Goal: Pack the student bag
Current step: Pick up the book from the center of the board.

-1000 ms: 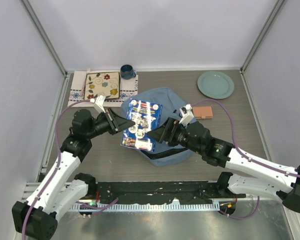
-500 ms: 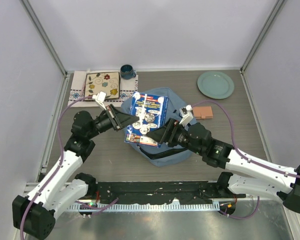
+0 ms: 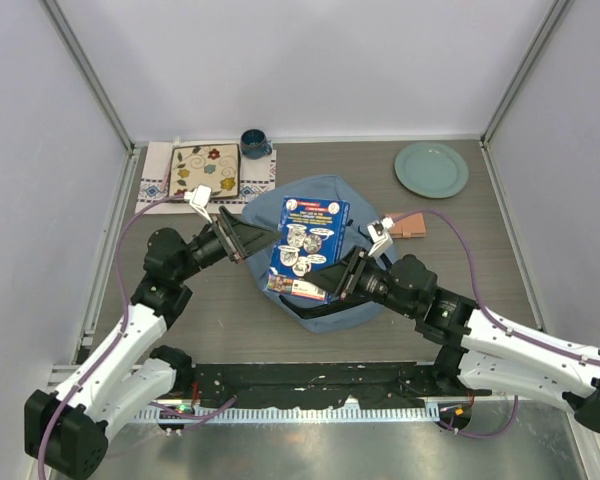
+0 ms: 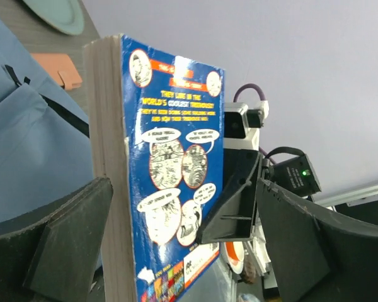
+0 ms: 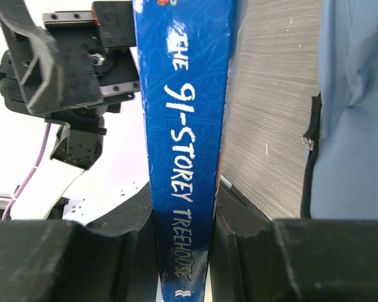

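Observation:
The student bag (image 3: 285, 208) is a soft dusty-blue backpack lying mid-table; it shows as blue fabric in the left wrist view (image 4: 25, 145) and the right wrist view (image 5: 359, 126). A thick blue comic-covered book (image 3: 308, 245) is held upright above it. My right gripper (image 3: 340, 285) is shut on the book's lower end, its jaws pressed on both covers beside the spine (image 5: 189, 157). My left gripper (image 3: 252, 240) is open, its fingers spread wide on either side of the book (image 4: 170, 176) without touching it.
A green plate (image 3: 431, 168) sits at the back right, a terracotta pad (image 3: 408, 222) next to the bag. At the back left stand a dark blue mug (image 3: 255, 142) and a leaf-patterned tile (image 3: 205, 170) on a cloth.
The left gripper has let go of the book and opened wide. The right gripper has closed on the book's lower end. The book has shifted right and stands more upright.

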Motion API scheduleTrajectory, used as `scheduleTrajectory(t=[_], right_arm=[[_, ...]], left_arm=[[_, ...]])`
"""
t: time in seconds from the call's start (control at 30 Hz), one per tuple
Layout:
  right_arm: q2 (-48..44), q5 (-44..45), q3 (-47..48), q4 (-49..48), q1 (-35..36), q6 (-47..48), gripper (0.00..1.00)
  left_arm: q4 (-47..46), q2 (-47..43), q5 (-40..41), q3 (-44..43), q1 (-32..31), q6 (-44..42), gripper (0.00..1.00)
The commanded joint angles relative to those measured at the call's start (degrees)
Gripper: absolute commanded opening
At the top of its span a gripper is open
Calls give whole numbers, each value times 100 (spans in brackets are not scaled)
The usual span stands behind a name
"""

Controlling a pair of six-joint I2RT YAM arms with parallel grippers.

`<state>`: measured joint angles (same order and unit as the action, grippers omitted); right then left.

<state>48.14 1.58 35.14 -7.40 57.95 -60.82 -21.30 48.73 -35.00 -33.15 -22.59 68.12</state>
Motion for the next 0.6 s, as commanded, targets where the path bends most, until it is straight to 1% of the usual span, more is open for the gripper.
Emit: scheduleTrajectory(t=[0.0, 0.07, 0.2, 0.3, 0.33, 0.47, 0.57], right_arm=[[-489, 70, 2, -333, 14, 70, 1], [-630, -52, -15, -315, 14, 122, 1], [-736, -483, -121, -682, 14, 79, 1], [-727, -729, -253, -1078, 23, -9, 1], [-692, -773, -261, -1114, 14, -27, 1], [-604, -1089, -270, -1439, 14, -35, 1], [-508, -1257, -279, -1589, 14, 43, 1]], left_arm=[[257, -399, 301, -289, -18, -465, 100], [346, -417, 398, -333, -26, -536, 100], [249, -110, 152, -473, -26, -545, 100], [48, 189, -120, -552, -35, -475, 100], [-171, 268, -234, -553, -26, -423, 100], [-366, 619, -375, -623, -96, -369, 100], [-717, 830, -629, -632, -175, -282, 100]])
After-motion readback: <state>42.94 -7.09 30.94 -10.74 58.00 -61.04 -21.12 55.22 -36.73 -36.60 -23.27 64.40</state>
